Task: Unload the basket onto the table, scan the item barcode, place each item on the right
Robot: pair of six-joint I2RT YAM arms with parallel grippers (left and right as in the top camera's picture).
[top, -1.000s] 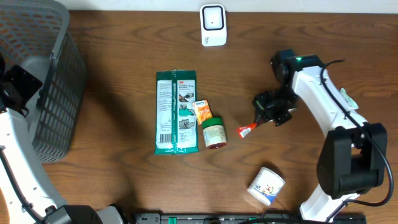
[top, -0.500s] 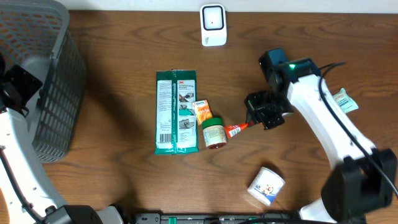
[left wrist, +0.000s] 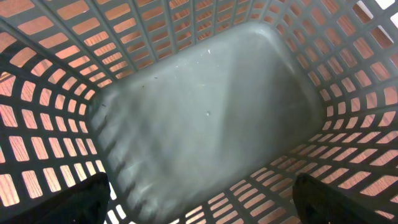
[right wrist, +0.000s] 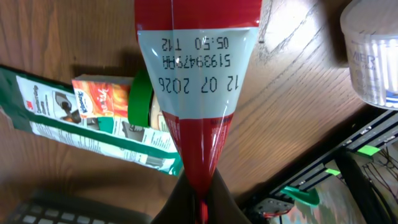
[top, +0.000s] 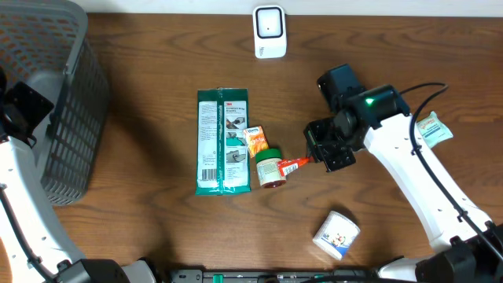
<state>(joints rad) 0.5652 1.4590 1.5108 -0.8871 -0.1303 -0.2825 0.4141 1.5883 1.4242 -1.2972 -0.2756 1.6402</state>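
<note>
- Two arms, one basket, one scanner and six small items on the table point(top: 141, 204).
- Far left: one grey basket point(top: 55, 94). The left wrist view shows its inside, a solid floor with slotted walls.
- The left gripper point(left wrist: 214, 202) is released, with its dark fingertips point(left wrist: 81, 199) spread wide at the bottom corners of that view and nothing between them. In the overhead view we see the arm body beside the basket and the dark gripper over it.
- One green wipes pack point(top: 223, 141) lies flat at centre, long side running up-down.
- One orange box point(top: 256, 140) sits just beside the pack's right edge, and one green-lidded jar point(top: 269, 167) is right below the box.
- One white scanner point(top: 269, 31) stands at the top edge, well apart from the items.
- One red sachet point(top: 295, 165) is the task item, held just right of the jar. We can't tell whether its free end touches the jar.
- The right gripper point(top: 313, 159) is clenched on the sachet's end. Only the right wrist view shows the pinch at the narrow tip and a white panel with a printed date code.
- One white tub point(top: 337, 234) sits lower right.
- One small packet point(top: 431, 128) lies far right, partly behind the arm.
</note>
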